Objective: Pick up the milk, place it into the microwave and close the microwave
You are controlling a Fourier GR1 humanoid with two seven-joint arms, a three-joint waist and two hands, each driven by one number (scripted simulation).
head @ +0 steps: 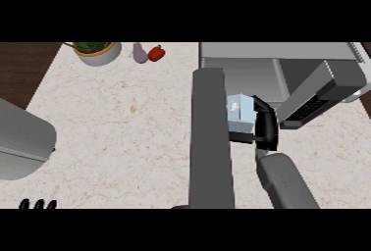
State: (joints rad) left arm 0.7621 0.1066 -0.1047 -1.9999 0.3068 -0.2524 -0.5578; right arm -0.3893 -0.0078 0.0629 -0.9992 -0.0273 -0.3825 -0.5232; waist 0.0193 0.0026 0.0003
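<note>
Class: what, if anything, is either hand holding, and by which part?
The right hand is curled round the milk carton, on its right side. The left hand, resting at the lower left edge, holds nothing.

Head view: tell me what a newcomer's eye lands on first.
The right hand, curled round a pale blue milk carton at the centre, stands out first. Just behind it the microwave stands with its door swung open at the upper right. A potted plant sits at the counter's far left.
</note>
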